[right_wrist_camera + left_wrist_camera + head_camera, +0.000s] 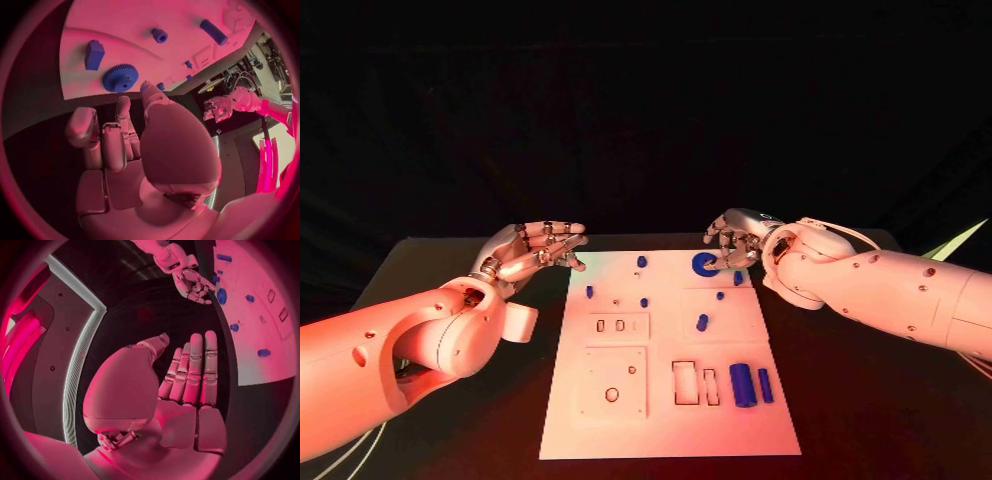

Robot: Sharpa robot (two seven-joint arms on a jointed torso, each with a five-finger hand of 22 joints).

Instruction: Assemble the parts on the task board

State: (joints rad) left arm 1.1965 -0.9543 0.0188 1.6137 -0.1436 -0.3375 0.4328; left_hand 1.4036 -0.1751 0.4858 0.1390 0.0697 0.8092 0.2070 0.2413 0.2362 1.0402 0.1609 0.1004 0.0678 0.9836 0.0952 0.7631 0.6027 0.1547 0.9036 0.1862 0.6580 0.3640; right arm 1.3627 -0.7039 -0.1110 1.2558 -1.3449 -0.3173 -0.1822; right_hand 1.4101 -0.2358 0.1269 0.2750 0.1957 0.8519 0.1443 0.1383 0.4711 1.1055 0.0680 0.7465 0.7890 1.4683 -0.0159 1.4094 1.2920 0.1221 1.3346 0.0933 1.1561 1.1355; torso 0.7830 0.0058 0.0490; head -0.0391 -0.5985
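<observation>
Head view: the board [668,420] lies between the hands.
Gear [705,264]: on the board's far edge, reached for by the right hand [740,238], probably for seating.
Grip: none yet.
Left hand [535,250]: kept aside, spread, empty.

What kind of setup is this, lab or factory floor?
Most likely a lab test bench: a black table against a dark backdrop, a white task board holding small blue parts such as a gear, and nothing like production-line equipment.
</observation>
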